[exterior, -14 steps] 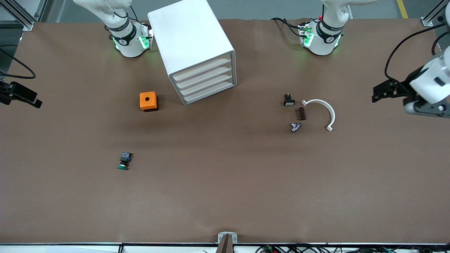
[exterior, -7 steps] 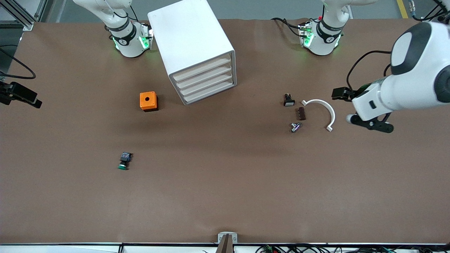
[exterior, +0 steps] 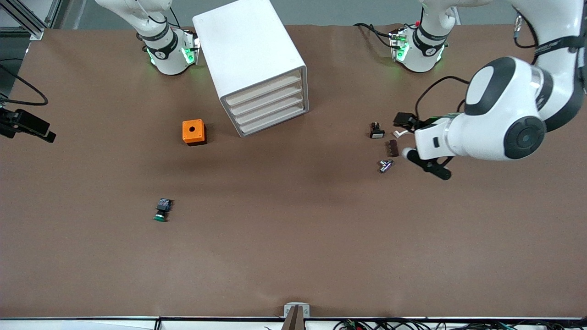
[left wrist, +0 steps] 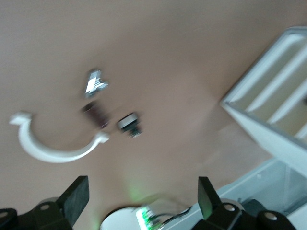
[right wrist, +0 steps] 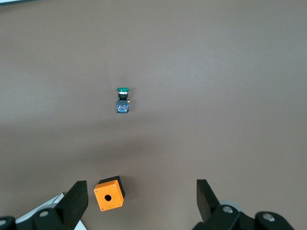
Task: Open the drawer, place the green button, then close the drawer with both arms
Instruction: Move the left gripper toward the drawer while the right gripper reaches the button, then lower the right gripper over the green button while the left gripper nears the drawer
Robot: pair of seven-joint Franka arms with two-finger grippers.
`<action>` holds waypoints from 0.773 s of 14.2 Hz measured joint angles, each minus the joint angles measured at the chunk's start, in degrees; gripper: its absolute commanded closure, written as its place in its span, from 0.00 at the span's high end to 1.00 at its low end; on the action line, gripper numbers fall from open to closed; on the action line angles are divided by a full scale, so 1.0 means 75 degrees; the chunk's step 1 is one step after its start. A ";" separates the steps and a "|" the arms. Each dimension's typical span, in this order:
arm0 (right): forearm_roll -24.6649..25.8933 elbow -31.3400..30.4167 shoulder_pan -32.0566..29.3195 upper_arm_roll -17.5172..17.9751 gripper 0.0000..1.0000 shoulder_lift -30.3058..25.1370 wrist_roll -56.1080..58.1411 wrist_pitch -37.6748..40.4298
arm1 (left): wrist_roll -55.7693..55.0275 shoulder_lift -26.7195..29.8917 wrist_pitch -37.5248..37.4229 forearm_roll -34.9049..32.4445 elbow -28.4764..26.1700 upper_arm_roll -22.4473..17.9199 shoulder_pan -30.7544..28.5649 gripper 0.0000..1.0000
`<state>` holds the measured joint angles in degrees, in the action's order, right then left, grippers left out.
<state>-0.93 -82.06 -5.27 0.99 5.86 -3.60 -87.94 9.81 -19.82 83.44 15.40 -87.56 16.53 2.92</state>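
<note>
We see all four drawers of the white cabinet (exterior: 254, 64) shut, so the drawer (exterior: 271, 111), third from the top, is not yet opened; we judge the task is at its very beginning.

The left gripper (exterior: 424, 156) hangs over the small parts at the left arm's end of the table, its fingers (left wrist: 76, 196) wide apart and holding nothing. It is over the white curved piece (left wrist: 57, 143) and beside the black white-faced button (exterior: 377, 131). We think it is crossing toward the cabinet front, because the drawer fronts face that way.

The right gripper (exterior: 30, 124) is at the edge of the table at the right arm's end, also spread open and empty. It seems to wait.

The button (exterior: 161, 210) lies on its side on the bare table, nearer to the front camera than the orange cube (exterior: 194, 132) and well apart from it. It has a round green cap and a black-and-blue body, very small.
</note>
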 measured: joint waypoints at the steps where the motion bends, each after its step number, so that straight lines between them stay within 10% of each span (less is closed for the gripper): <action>1: 0.0000 -0.0008 0.0000 0.0001 1.00 0.0129 0.0000 0.0005 | 0.0020 -0.0202 0.0234 0.0205 -0.0007 0.0141 0.0020 1.00; 11: -0.0003 -0.0033 0.0420 0.0049 1.00 0.2396 -0.0027 -0.1415 | 0.1283 -0.1266 0.3735 0.2859 -0.1608 0.1456 0.0130 1.00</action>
<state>-0.96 -82.31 -2.12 1.36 23.83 -3.80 -98.56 19.44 -29.32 111.45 36.84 -99.62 27.45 3.90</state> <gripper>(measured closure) 0.000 0.000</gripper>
